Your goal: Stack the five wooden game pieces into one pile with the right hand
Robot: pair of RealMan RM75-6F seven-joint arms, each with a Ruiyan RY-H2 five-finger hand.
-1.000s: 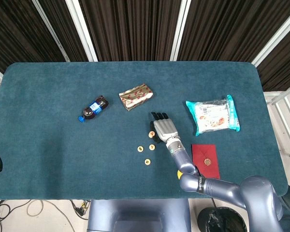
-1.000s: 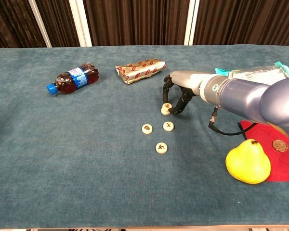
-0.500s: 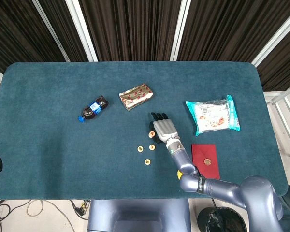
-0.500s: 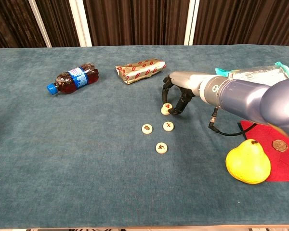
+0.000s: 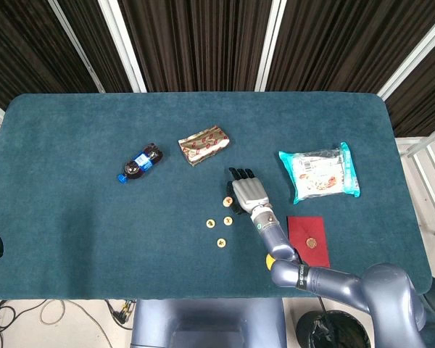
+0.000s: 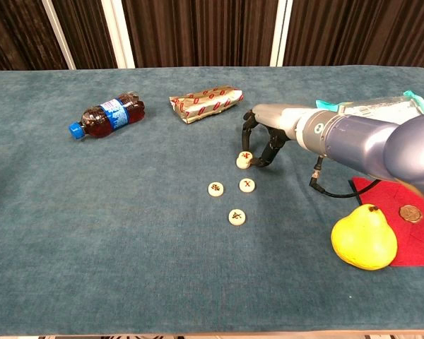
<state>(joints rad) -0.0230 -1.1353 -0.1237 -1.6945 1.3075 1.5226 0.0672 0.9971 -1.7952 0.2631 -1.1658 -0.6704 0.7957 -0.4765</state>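
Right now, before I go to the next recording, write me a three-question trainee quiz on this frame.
1. True or false: the right hand is beside the raised piece, which sits higher than the others.
2. How many game pieces lie flat and single on the cloth? A) two B) three C) five
3. Fill in: the yellow pear sits beside the red ____.

Key: 1 true; 2 B, the three flat pieces; 3 envelope.

teal table (image 6: 92, 233), yellow pear (image 6: 364, 238) (red envelope (image 6: 420, 233))
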